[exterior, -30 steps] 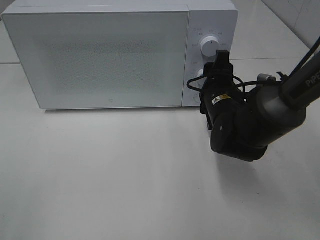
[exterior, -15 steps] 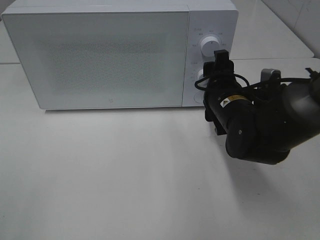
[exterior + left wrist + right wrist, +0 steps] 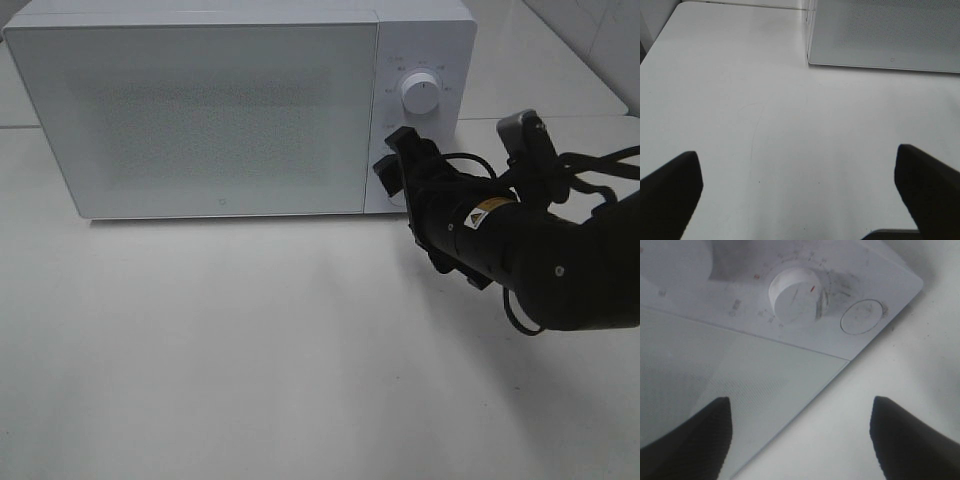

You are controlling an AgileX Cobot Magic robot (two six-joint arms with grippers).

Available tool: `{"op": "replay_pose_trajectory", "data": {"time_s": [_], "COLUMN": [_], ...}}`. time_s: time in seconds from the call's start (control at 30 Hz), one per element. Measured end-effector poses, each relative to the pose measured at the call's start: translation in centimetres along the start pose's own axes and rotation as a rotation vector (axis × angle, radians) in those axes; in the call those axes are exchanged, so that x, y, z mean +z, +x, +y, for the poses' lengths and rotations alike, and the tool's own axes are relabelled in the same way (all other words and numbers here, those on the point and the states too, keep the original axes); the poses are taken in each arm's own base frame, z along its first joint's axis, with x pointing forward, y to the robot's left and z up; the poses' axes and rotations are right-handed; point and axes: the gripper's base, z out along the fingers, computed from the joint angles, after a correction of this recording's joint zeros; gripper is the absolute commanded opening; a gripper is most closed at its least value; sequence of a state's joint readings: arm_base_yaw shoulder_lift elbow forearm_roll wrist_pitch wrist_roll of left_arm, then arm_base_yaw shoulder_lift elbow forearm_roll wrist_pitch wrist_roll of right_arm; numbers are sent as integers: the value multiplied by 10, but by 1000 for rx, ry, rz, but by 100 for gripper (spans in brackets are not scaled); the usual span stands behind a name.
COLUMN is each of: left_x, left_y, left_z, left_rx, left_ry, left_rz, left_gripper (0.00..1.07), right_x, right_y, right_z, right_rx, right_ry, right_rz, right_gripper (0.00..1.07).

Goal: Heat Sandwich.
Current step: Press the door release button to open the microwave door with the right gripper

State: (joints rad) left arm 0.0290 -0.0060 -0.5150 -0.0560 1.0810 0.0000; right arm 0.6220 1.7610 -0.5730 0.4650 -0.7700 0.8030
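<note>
Table (image 3: pixel 250 350) was wide open bare white in front, with loads of room for either arm. The only real edge close by was the microwave (image 3: pixel 230 15) front, and its door (image 3: pixel 200 120) was shut flat. We couldn't spot the sandwich anywhere. Our guess was it sat behind that frosted door, but we couldn't tell.

Small change over the last second: the right arm (image 3: pixel 560 265) stayed up at the microwave. The right gripper (image 3: pixel 395 158) rolled from upright to tilted and slid a touch left at the control panel. Its jaws stood well apart with nothing between them, just off the lower knob (image 3: pixel 796 296) and near the round button (image 3: pixel 863 316). To us that read as the dial step, either just let go or being lined up.

The left gripper (image 3: pixel 800 175) hung fully spread over bare table, holding nothing.
</note>
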Motion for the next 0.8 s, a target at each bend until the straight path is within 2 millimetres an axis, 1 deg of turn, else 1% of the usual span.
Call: {"op": "replay_pose_trajectory", "data": {"time_s": [0.07,0.13,0.17,0.2,0.27,0.3,0.33,0.4,0.43,0.47,0.57,0.63,0.67,0.7,0.73,0.77,0.8], "left_x": [0,0,0,0,0,0,0,0,0,0,0,0,0,0,0,0,0], "left_y": [0,0,0,0,0,0,0,0,0,0,0,0,0,0,0,0,0], "left_z": [0,0,0,0,0,0,0,0,0,0,0,0,0,0,0,0,0], "left_rx": [0,0,0,0,0,0,0,0,0,0,0,0,0,0,0,0,0], "left_ry": [0,0,0,0,0,0,0,0,0,0,0,0,0,0,0,0,0], "left_rz": [0,0,0,0,0,0,0,0,0,0,0,0,0,0,0,0,0], "left_gripper": [99,99,99,99,99,99,99,99,99,99,99,99,99,99,99,99,99], "right_x": [-2,-6,-11,-11,-15,-20,-20,-25,-31,-31,-40,-49,-49,-53,-56,-64,-69], "right_y": [0,0,-3,-3,-7,-12,-12,-18,-23,-23,-30,-37,-37,-40,-43,-49,-52], "right_z": [1,3,4,4,5,5,5,4,4,4,4,8,8,11,15,21,25], "right_rx": [-33,-121,-201,-201,-262,-332,-332,-406,-473,-473,-573,-679,-679,-722,-753,-819,-847], "right_ry": [10,20,36,36,50,65,65,80,88,88,119,152,152,158,158,170,176], "right_rz": [18,48,82,82,113,148,148,186,223,223,299,371,371,388,394,411,414], "right_gripper": [76,76,76,76,76,76,76,76,76,76,76,76,76,76,76,76,76]}}
